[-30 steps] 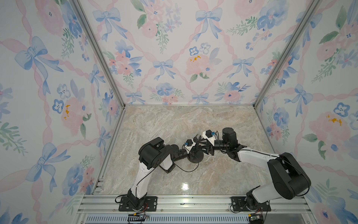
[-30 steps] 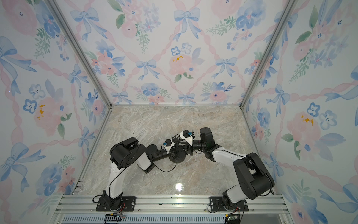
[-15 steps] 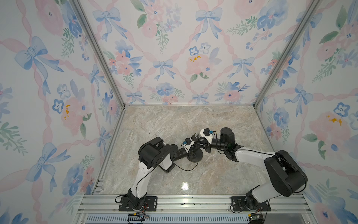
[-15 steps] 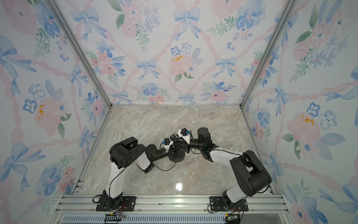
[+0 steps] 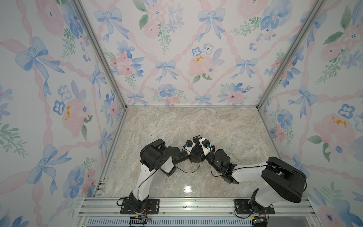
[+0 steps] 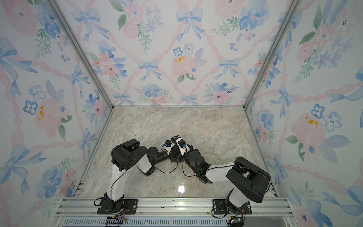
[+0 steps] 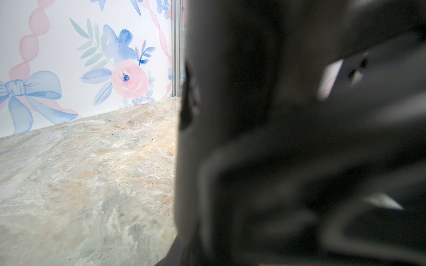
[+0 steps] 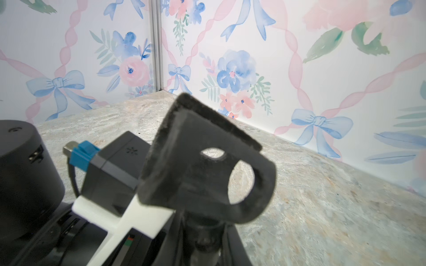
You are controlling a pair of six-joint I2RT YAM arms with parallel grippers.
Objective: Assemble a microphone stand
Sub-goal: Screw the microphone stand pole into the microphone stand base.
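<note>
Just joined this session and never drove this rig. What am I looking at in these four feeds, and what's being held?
Two robot arms meet over a marble tabletop. The two wide pictures come from two overhead cameras; each close-up from a wrist camera. The right gripper seems to pinch the thin rod of the microphone stand, whose C-shaped clip fills the right wrist view. The left gripper sits beside it; its view is blurred black, so its grip is unclear.
</note>
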